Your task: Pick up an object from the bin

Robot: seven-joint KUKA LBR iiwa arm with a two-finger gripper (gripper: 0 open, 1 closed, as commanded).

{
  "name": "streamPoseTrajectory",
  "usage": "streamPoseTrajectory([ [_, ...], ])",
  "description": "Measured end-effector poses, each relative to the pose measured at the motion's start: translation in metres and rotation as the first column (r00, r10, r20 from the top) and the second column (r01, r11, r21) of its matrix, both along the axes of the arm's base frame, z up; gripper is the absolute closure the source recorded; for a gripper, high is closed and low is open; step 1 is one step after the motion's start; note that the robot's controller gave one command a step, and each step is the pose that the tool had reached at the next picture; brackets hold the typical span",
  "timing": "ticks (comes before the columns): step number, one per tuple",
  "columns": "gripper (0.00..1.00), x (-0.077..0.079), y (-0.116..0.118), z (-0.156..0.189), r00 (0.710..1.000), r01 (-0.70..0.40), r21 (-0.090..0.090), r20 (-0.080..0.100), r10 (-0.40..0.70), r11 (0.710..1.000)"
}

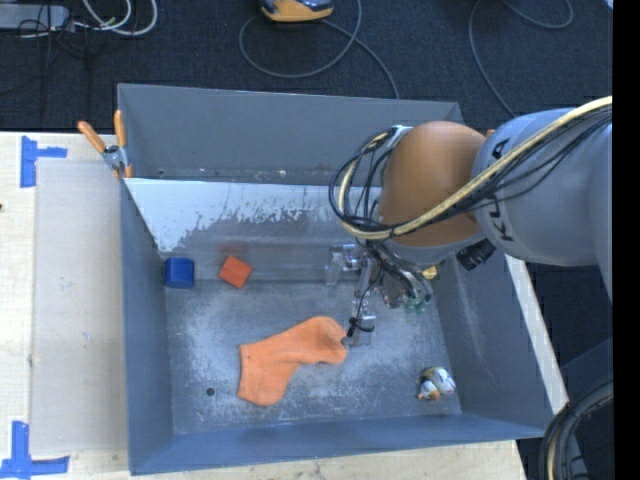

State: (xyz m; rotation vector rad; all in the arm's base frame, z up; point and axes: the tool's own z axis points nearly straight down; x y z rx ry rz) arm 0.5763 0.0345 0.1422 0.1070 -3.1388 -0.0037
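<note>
Crumpled orange fabric cloth (285,360) was seen mid-floor in grey metal bin (300,138), pincer (356,330) at its right tip; pincer gap could not be told. Judged light, floppy: a bunched fold should be pinched.

Orange, blue and grey in a scuffed bin

The bin (145,348) is plain grey, its floor and back wall speckled with whitish scuffs. The cloth (285,360) is solid bright orange. One small block (180,272) is deep blue, and the other block (235,271) is orange-red. The corner trinket (435,383) is gold and white. The wrist cover (430,183) is brownish orange, its cables (360,183) are black and yellow, and the gripper (353,336) is silvery.
</note>
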Motion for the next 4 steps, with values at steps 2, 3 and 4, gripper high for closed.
streamPoseTrajectory([
  [2, 0.0, -0.045, 0.01, -0.063, 0.999, 0.043, 0.0, 0.0, -0.043, 0.999],
  [3, 0.0, -0.045, 0.016, -0.077, 0.999, 0.037, -0.002, -0.002, -0.037, 0.999],
  [4, 1.0, -0.009, 0.005, -0.072, 0.996, 0.087, 0.0, 0.001, -0.087, 0.996],
])
